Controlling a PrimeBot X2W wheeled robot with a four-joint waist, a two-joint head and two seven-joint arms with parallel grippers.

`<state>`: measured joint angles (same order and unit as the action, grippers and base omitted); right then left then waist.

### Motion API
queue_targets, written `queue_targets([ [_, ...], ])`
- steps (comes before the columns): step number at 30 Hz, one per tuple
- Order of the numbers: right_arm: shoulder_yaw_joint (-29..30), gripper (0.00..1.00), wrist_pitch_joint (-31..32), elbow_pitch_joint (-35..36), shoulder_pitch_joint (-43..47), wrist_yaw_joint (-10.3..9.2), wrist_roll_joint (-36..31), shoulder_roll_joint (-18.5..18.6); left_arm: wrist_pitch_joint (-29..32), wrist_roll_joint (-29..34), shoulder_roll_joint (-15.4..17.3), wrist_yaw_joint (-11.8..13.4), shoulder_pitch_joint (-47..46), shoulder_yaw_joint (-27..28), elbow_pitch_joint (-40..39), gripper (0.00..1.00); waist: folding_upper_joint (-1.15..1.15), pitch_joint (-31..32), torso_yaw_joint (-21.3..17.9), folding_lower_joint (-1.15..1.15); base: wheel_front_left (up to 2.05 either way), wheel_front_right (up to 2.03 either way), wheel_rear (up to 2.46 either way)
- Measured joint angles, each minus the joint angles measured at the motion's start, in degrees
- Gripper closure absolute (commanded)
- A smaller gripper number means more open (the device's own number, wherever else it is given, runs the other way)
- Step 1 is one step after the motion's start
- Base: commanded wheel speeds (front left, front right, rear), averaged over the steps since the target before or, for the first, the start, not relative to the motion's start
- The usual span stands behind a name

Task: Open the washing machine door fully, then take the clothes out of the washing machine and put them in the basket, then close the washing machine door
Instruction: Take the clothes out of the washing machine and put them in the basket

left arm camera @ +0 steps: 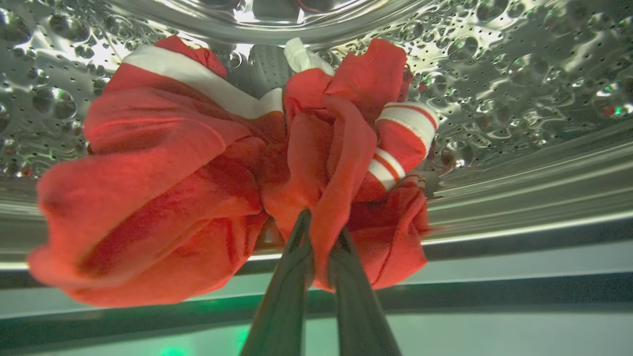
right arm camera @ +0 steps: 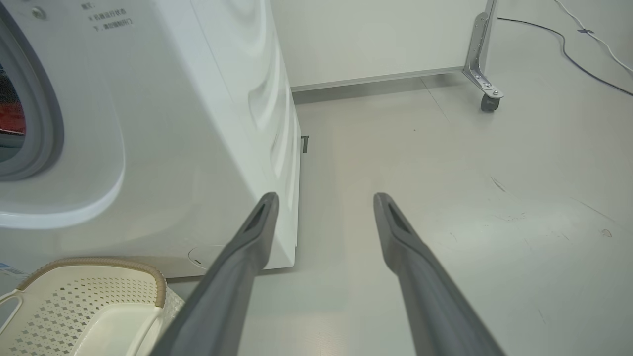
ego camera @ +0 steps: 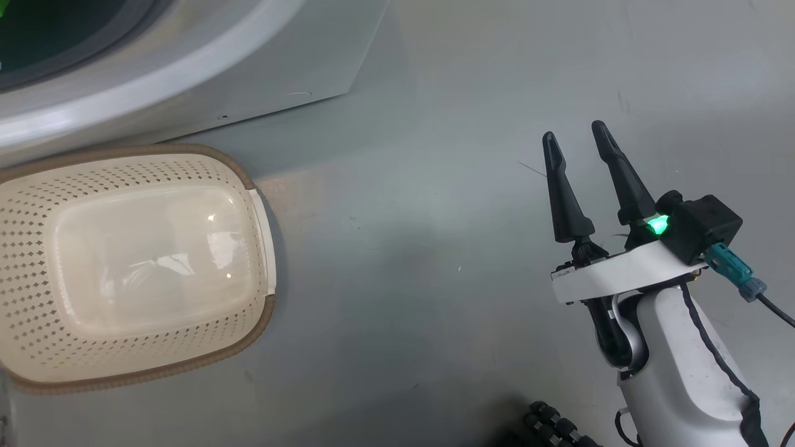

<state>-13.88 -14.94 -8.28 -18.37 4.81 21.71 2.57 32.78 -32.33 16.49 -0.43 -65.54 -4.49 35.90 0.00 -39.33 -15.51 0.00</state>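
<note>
In the left wrist view my left gripper (left arm camera: 321,222) is shut on a fold of the red clothes (left arm camera: 198,163), which bunch up with white trim inside the perforated steel drum (left arm camera: 519,74). The washing machine (right arm camera: 198,123) stands white at the left of the right wrist view, a strip of red showing through its grey gasket (right arm camera: 44,123). The cream basket (ego camera: 130,261) lies on the floor below the washer (ego camera: 186,68) in the head view, with nothing in it. My right gripper (ego camera: 574,136) hangs open over bare floor to the basket's right. The door is out of view.
Grey floor (ego camera: 435,217) spreads between basket and right arm. A metal frame leg on a caster (right arm camera: 487,94) and cables (right arm camera: 568,44) lie at the back right, near a white wall. The basket's corner (right arm camera: 94,301) sits well to the left of my right fingers (right arm camera: 237,267).
</note>
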Motion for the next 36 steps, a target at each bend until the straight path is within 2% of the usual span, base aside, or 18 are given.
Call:
queue_targets([
  [8,1.0,0.0,0.0,-0.1,0.0,0.0,-1.0,0.0,-5.5,0.0,-1.4,-2.7,0.2,-0.5,-0.3,1.0,0.0,0.9,1.5,0.0,0.0,0.0,0.0],
  [15,2.1,0.0,0.0,-0.3,0.0,0.0,-2.8,0.0,-12.4,0.0,-3.4,-4.0,3.7,-0.5,-1.8,1.0,0.0,2.2,3.1,0.0,0.0,0.0,0.0],
  [26,3.5,0.0,0.0,-0.9,0.3,0.07,-5.7,0.0,-25.4,0.8,-6.6,-4.7,13.4,-1.0,-6.2,1.0,0.0,5.9,6.3,0.0,0.0,0.0,0.0],
  [36,4.3,0.0,0.0,-2.1,3.4,0.1,-7.9,0.6,-35.2,4.9,-7.4,-3.8,22.1,-1.5,-9.1,1.0,0.0,10.9,9.0,0.0,0.0,0.0,0.0],
])
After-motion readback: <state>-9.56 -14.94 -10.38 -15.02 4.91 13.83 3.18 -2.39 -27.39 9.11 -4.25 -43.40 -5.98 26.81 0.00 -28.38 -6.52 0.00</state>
